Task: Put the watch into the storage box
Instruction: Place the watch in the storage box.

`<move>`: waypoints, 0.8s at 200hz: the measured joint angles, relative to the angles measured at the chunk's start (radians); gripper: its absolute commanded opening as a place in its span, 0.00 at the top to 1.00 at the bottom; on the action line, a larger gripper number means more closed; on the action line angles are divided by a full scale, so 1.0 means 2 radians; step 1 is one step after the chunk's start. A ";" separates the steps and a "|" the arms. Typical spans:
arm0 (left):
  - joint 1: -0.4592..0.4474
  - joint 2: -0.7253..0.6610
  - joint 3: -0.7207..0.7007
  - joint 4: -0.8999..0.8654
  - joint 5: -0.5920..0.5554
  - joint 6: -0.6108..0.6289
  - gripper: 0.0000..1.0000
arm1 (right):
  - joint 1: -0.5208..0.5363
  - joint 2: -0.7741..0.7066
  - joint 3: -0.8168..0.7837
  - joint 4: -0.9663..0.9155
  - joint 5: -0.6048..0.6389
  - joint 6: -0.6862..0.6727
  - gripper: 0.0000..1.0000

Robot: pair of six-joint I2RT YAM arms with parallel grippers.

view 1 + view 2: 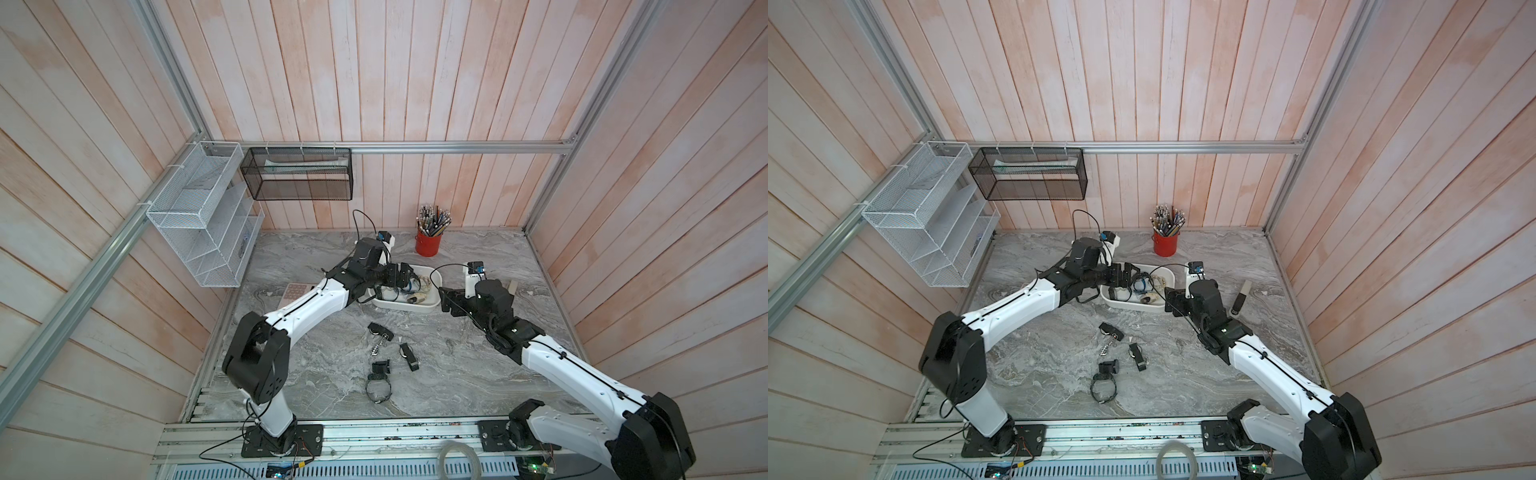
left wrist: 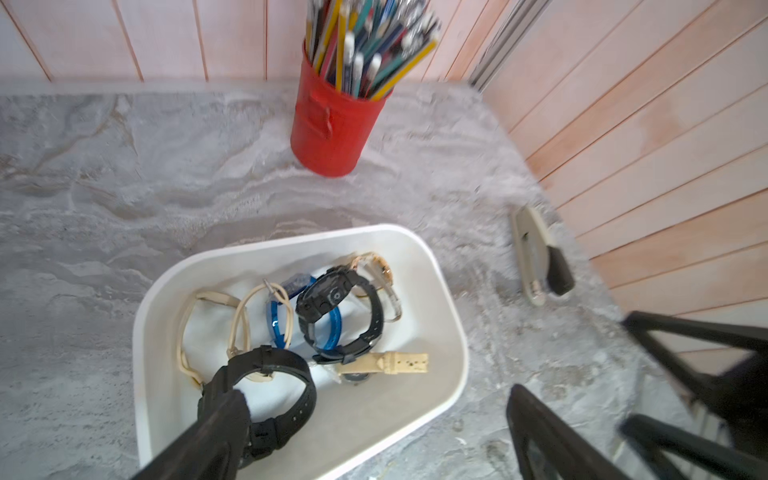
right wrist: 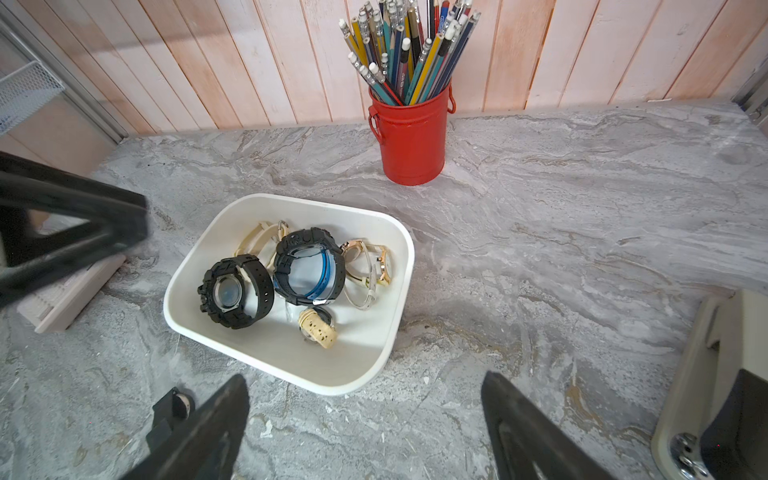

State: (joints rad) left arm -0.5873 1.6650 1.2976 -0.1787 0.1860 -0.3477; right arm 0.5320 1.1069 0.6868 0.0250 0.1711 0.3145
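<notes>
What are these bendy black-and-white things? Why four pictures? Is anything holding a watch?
Those are robot arms: a left arm and a right arm, each ending in a two-fingered hand. Two pictures look down from above at everything; the other two come from small cameras on the wrists. On the grey table stand a white storage box holding several watches and a red cup of pencils. More dark watches lie on the table. The left hand hangs open over the box, a black watch resting inside beneath it. The right hand is open and empty.
</notes>
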 measured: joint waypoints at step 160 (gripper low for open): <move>0.000 -0.365 -0.396 0.126 -0.062 -0.111 0.02 | 0.002 0.055 0.003 0.000 -0.052 0.022 0.11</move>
State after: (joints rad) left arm -0.5873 0.9352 0.5056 0.0727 0.0612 -0.5701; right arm 0.5369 1.2167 0.6922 0.0246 0.0677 0.3592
